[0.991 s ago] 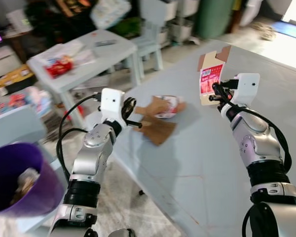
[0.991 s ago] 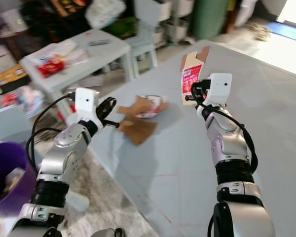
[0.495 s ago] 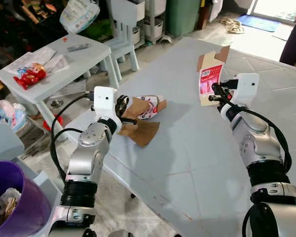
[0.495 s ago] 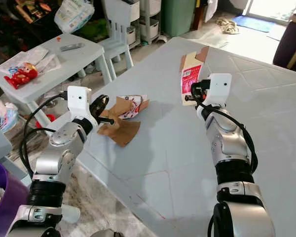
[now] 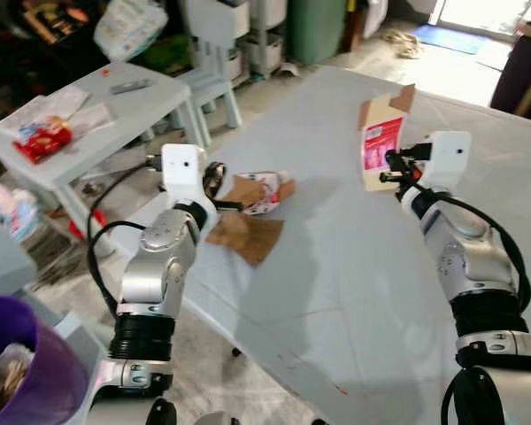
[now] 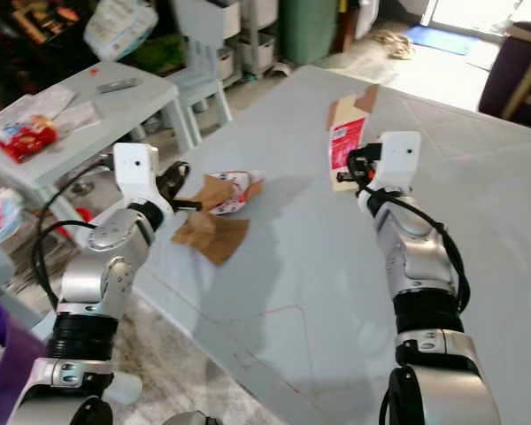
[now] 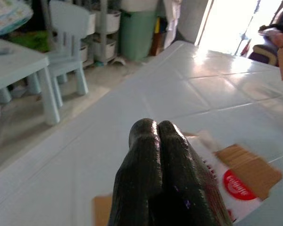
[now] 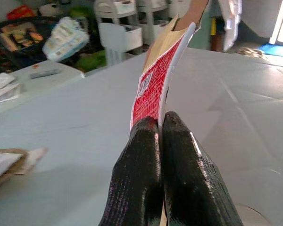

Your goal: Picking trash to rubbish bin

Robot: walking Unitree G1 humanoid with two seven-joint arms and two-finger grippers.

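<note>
Two pieces of cardboard trash. One, a flattened red-and-white carton point(image 5: 380, 142), is up in the air over the grey table point(image 5: 354, 266), pinched between the closed fingers of my right gripper point(image 5: 392, 168). The other, a torn-open carton point(image 5: 252, 208) with brown flaps, lies flat near the table's left edge. My left gripper point(image 5: 219, 181) is raised just beside it, fingers point(image 7: 165, 174) pressed together on nothing. One purple rubbish bin point(image 5: 22, 372) stands on a small light-blue chair at my lower left; crumpled paper point(image 5: 4, 367) sits inside it. One small white side table point(image 5: 80, 115) behind carries a red packet point(image 5: 42, 140) and papers.
</note>
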